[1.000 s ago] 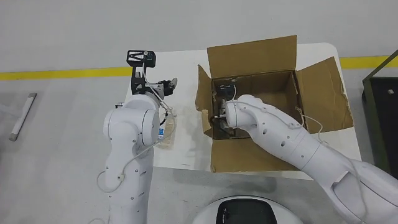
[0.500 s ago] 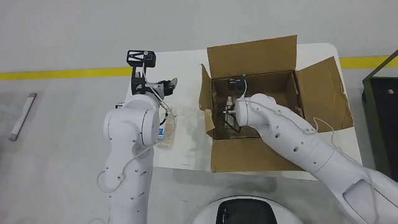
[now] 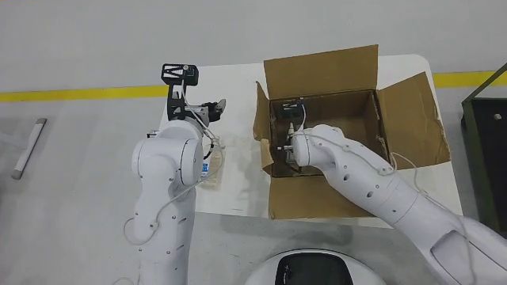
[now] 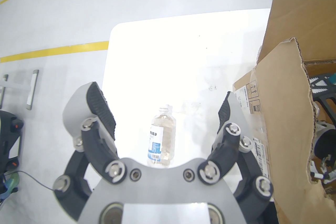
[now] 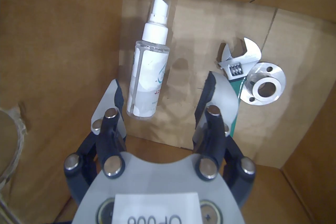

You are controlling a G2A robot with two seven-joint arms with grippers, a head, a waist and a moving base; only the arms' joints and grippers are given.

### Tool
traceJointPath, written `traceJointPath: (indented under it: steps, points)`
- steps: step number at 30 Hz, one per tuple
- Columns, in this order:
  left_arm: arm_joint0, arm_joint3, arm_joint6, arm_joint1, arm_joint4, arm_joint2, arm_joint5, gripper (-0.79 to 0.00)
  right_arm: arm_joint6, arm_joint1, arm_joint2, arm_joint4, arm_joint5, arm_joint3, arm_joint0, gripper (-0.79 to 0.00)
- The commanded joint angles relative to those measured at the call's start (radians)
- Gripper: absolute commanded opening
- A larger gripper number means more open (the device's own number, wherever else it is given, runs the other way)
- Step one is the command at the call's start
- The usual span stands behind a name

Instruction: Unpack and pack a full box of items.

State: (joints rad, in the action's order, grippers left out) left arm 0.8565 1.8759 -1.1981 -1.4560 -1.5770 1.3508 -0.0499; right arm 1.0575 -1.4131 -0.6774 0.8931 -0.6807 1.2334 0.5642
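The left gripper (image 4: 162, 101), jaws apart and holding nothing, hangs over the white surface (image 4: 170, 51), where one clear plastic bottle (image 4: 161, 141) with a blue-and-white label lies on its side just below it. To the right sits one open cardboard box (image 3: 321, 71), its flaps spread. The ragged near flap (image 4: 283, 109) rises between that gripper and the box's inside. The right arm is sunk into the box, and the right gripper (image 5: 162, 82), fingers (image 5: 210, 88) spread and empty, hangs above the cardboard floor. Three items lie there. One white spray bottle (image 5: 148, 78) lies flat near the side wall. One adjustable wrench (image 5: 237, 62) has its green handle partly hidden behind a finger. One round metal flange (image 5: 263, 87) touches the wrench.
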Motion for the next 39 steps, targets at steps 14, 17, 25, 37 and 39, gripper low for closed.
traceJointPath:
  steps: [14, 17, 25, 37, 39]
  points:
    - [0.0, 0.0, 0.0, 0.0, 0.0, 0.0, 0.0, 0.0, -0.069, -0.092, 0.061, -0.055, 0.011, -0.218, -0.065, -0.289]
    - [0.0, 0.0, 0.0, 0.0, 0.0, 0.0, 0.0, 0.0, -0.075, -0.105, 0.066, -0.058, 0.013, -0.245, -0.07, -0.317]
    - [0.0, 0.0, 0.0, 0.0, 0.0, 0.0, 0.0, 0.0, -0.077, -0.129, 0.067, -0.054, 0.013, -0.288, -0.076, -0.428]
    - [0.0, 0.0, 0.0, 0.0, 0.0, 0.0, 0.0, 0.0, -0.065, -0.139, 0.037, -0.027, 0.022, -0.277, -0.066, -0.785]
    - [0.0, 0.0, 0.0, 0.0, 0.0, 0.0, 0.0, 0.0, -0.067, -0.135, 0.022, -0.024, 0.023, -0.253, -0.054, -0.785]
